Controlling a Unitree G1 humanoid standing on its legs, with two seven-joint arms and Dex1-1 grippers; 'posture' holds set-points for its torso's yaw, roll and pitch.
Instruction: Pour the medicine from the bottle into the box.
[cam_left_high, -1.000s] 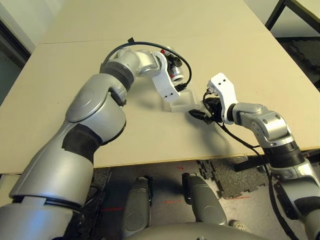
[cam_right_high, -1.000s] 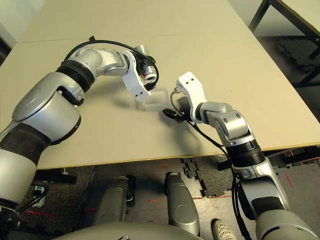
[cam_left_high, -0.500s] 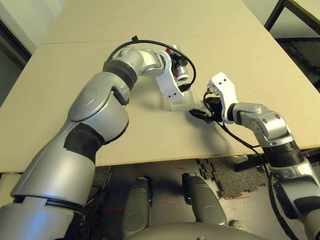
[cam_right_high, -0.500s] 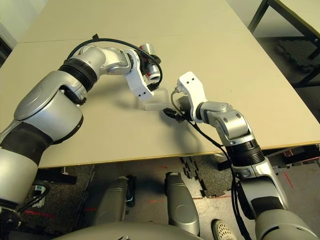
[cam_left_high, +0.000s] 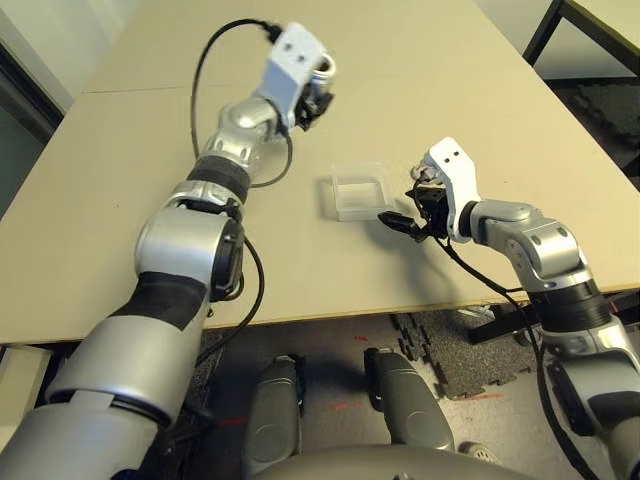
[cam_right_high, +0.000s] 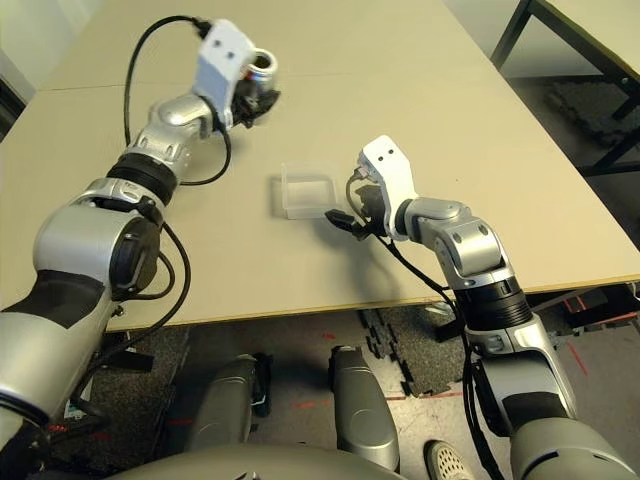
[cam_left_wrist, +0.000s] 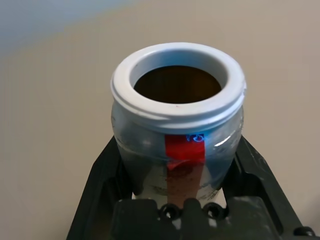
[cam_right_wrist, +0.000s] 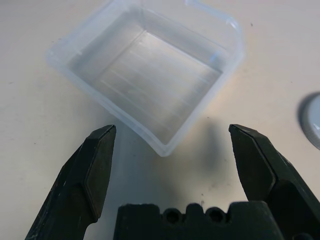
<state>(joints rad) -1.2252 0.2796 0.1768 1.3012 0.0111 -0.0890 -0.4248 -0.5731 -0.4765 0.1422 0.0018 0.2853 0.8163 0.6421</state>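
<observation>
The left gripper (cam_left_high: 314, 103) has its jaws closed around the bottle (cam_left_high: 323, 72) in the upper left of the frame, gripping it below the neck so that the uncapped mouth (cam_left_wrist: 177, 84) stays free for pouring. The bottle looks close to upright, mouth up, which would keep the medicine from spilling while it is away from the box. The box (cam_left_high: 362, 214) sits flat on the table (cam_left_high: 290, 255) near the middle of the frame, its open top facing up to receive the pour; its floor shows bare. Just beside it, toward the right of the frame, the right gripper (cam_right_wrist: 171, 129) has its jaws wide apart with nothing between them, perhaps placed there to steady the box if needed. A round grey cap (cam_right_wrist: 314, 121) lies on the table, apart from the box. Compared with half a second ago, the bottle has gone from tilted just above the box, mouth toward it, up and left in the frame to its more upright pose, and the left arm has swung with it; the box and the right gripper keep their places.
</observation>
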